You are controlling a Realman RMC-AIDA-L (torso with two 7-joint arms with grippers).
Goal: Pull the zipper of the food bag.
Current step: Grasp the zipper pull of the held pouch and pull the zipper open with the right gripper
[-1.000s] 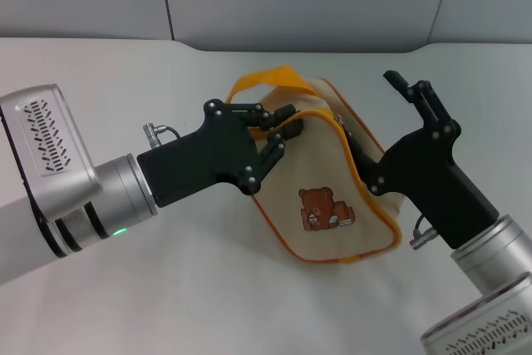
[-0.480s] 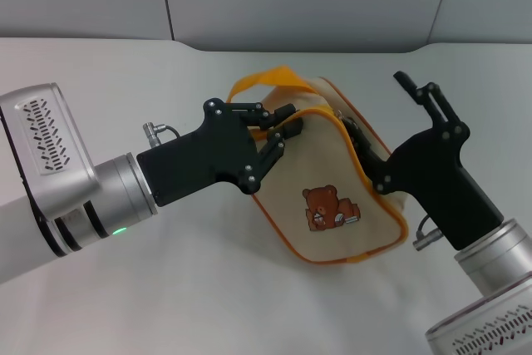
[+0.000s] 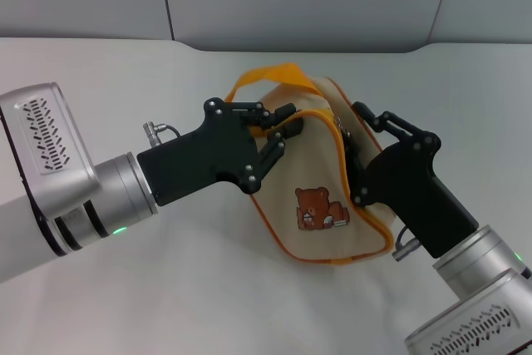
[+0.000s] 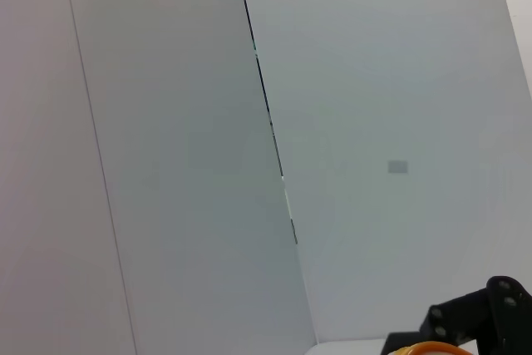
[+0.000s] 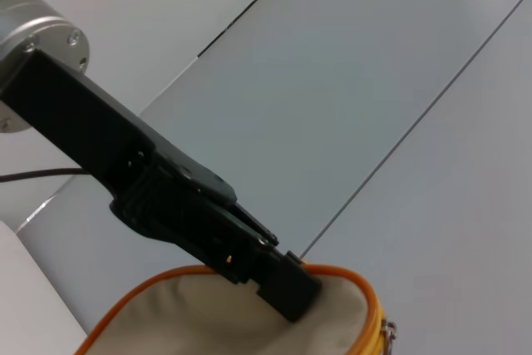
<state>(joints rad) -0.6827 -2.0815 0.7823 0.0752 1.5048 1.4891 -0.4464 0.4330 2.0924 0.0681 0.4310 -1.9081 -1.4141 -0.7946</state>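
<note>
The left gripper (image 3: pixel 281 133) clenches the food bag (image 3: pixel 320 193) by its upper corner on the table (image 3: pixel 125 72) while the right gripper (image 3: pixel 359 135) closes over the zipper (image 3: pixel 342 128) on the top edge – if those fingers miss the little tab they'll just drag fabric – and tip the bag

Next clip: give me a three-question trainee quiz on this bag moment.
1. True or false: the left claw is shut on the food bag at its orange-trimmed corner.
2. Which claw is at the bag's zipper side? A) left B) right
3. Fill in: the patch on the bag's face shows a brown ____.

Key: 1 true; 2 B; 3 bear.
</note>
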